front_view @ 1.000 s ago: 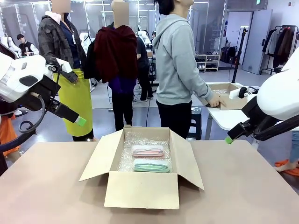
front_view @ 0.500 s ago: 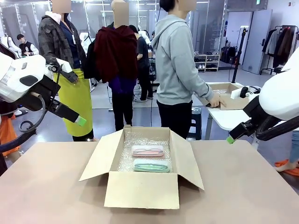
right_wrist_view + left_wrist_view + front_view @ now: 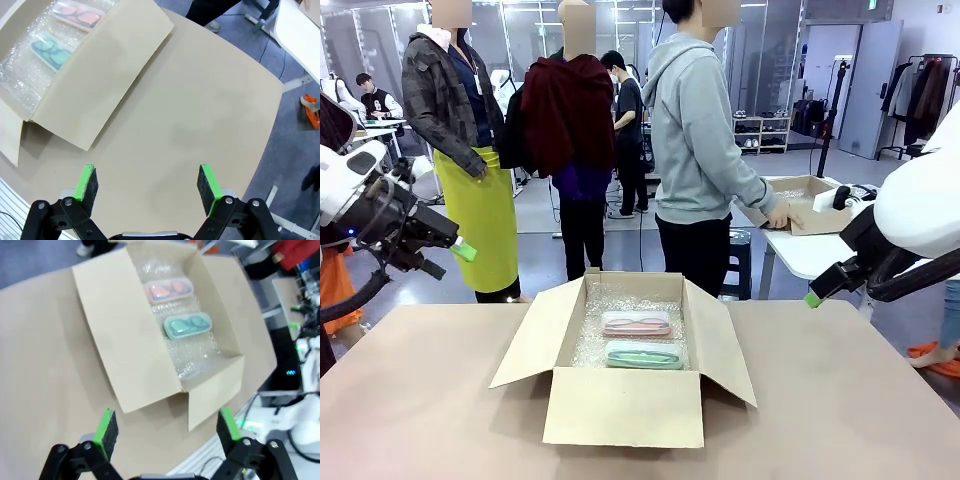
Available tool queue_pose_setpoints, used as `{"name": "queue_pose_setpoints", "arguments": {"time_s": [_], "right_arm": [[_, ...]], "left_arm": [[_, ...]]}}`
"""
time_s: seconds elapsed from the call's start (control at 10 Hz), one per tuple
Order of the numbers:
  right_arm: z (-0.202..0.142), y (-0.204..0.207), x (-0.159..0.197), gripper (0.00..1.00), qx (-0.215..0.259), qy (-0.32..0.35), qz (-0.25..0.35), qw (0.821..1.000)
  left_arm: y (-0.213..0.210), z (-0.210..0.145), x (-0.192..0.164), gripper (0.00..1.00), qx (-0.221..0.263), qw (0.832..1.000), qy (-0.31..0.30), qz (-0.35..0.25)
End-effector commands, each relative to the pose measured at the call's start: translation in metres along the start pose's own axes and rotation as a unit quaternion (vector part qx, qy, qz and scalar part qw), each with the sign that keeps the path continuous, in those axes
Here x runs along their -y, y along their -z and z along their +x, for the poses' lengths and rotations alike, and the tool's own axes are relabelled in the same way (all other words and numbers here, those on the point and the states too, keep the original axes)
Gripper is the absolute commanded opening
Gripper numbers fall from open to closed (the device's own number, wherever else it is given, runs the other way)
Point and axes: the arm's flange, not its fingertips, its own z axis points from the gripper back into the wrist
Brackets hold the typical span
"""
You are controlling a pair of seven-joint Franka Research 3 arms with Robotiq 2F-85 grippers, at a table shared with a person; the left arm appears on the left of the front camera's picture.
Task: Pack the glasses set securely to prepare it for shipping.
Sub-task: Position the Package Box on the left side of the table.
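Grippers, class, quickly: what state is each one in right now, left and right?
Left gripper: open, holding nothing, above the table beside the box.
Right gripper: open, holding nothing, above bare table.

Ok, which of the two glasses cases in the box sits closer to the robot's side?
The mint green case. It lies nearer the box's front wall, with the pale pink case behind it, toward the person.

Open brown cardboard box (image 3: 620, 405) at table centre; pale pink glasses case (image 3: 636, 323) at 12, mint green glasses case (image 3: 644, 354) at 6.
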Motion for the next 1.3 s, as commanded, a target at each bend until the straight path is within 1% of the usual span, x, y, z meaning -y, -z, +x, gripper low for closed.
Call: {"name": "queue_pose_setpoints", "arguments": {"time_s": [0.0, 0.2, 0.4, 0.5, 0.6, 0.7, 0.8, 0.9, 1.1, 1.2], "right_arm": [[0.0, -0.002, -0.003, 1.0, -0.003, 0.013, -0.002, 1.0], [0.0, -0.002, -0.003, 1.0, -0.003, 0.013, -0.002, 1.0], [0.0, -0.002, -0.003, 1.0, -0.003, 0.013, -0.002, 1.0], [0.0, -0.002, -0.003, 1.0, -0.003, 0.013, -0.002, 1.0], [0.0, -0.002, -0.003, 1.0, -0.003, 0.013, -0.002, 1.0], [0.0, -0.002, -0.003, 1.0, -0.003, 0.013, -0.002, 1.0], [0.0, -0.002, -0.003, 1.0, -0.003, 0.013, -0.002, 1.0], [0.0, -0.002, -0.003, 1.0, -0.003, 0.013, -0.002, 1.0], [0.0, -0.002, -0.003, 1.0, -0.003, 0.013, -0.002, 1.0], [0.0, -0.002, -0.003, 1.0, -0.003, 0.013, -0.002, 1.0]], "left_arm": [[0.011, 0.021, -0.047, 1.0, 0.006, 0.997, -0.058, -0.044], [0.052, 0.02, -0.103, 1.0, -0.011, 0.986, -0.129, -0.1], [0.101, 0.01, -0.143, 1.0, -0.03, 0.97, -0.183, -0.156], [0.117, 0.007, -0.155, 1.0, -0.043, 0.961, -0.198, -0.19], [0.132, 0.003, -0.163, 1.0, -0.049, 0.957, -0.205, -0.2], [0.148, -0.002, -0.168, 1.0, -0.047, 0.959, -0.209, -0.185], [0.161, -0.005, -0.172, 1.0, -0.05, 0.95, -0.221, -0.213], [0.172, -0.006, -0.175, 1.0, -0.05, 0.952, -0.22, -0.207], [0.191, -0.005, -0.175, 1.0, -0.055, 0.946, -0.225, -0.228], [0.2, -0.006, -0.174, 1.0, -0.052, 0.949, -0.222, -0.217]]}}
